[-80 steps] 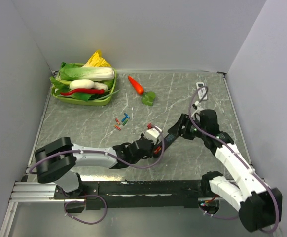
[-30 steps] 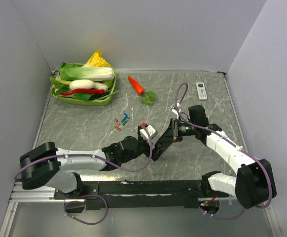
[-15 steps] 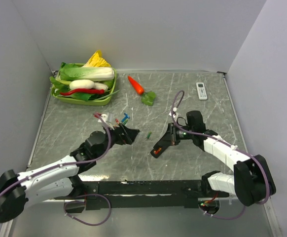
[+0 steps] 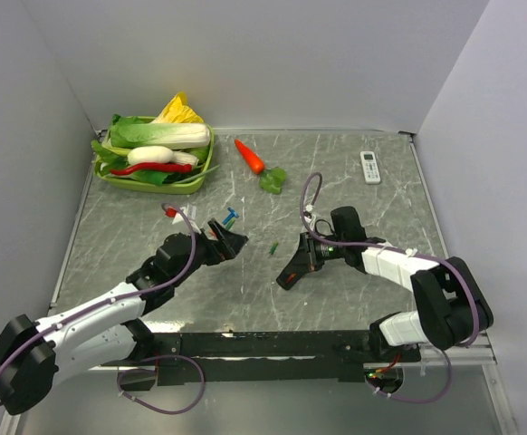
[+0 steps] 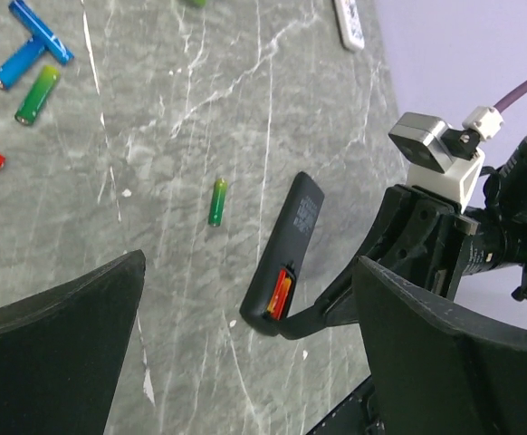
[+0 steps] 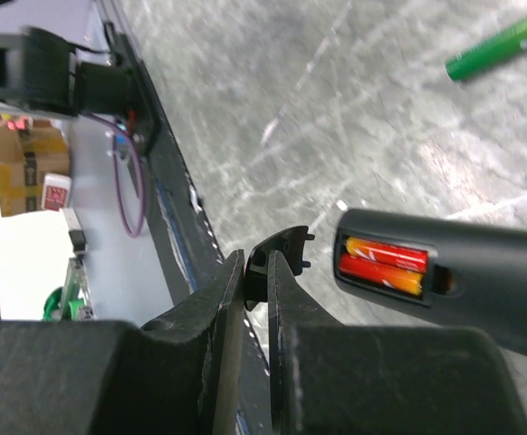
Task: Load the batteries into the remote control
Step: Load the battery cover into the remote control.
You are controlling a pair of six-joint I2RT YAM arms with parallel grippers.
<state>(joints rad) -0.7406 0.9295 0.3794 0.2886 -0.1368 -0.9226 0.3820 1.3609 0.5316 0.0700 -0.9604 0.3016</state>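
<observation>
1. Left jaws: released and spread wide, with nothing between them.
2. Right jaws: drawn almost together, leaving only a thin slit. The wrist view shows their tips just beside the remote's open end, with a small gap between. I cannot tell whether anything thin is pinched in the slit.
3. Remote control (image 5: 295, 231): lies back-up on the worktop (image 4: 128, 227), directly ahead of the left jaws and just off the tips of the right jaws. It is not gripped by either.
4. Battery compartment (image 5: 279, 295): uncovered, at the end of the remote nearest the right jaws.
5. Two batteries (image 6: 383, 263): red-to-orange, seated side by side inside the compartment.
6. Green battery (image 5: 217, 201): lies alone on the worktop ahead of the left jaws, near the remote but not touching it, and beyond the tips of the right jaws.
7. Loose batteries (image 5: 28, 68): two blue, one green-yellow and one red, lying far ahead and to the left of the left jaws, well apart from the remote.
8. Other items: a white remote (image 4: 369, 167), a carrot (image 4: 250, 156) and a green tray (image 4: 191, 184) of vegetables, all well beyond both sets of jaws.
</observation>
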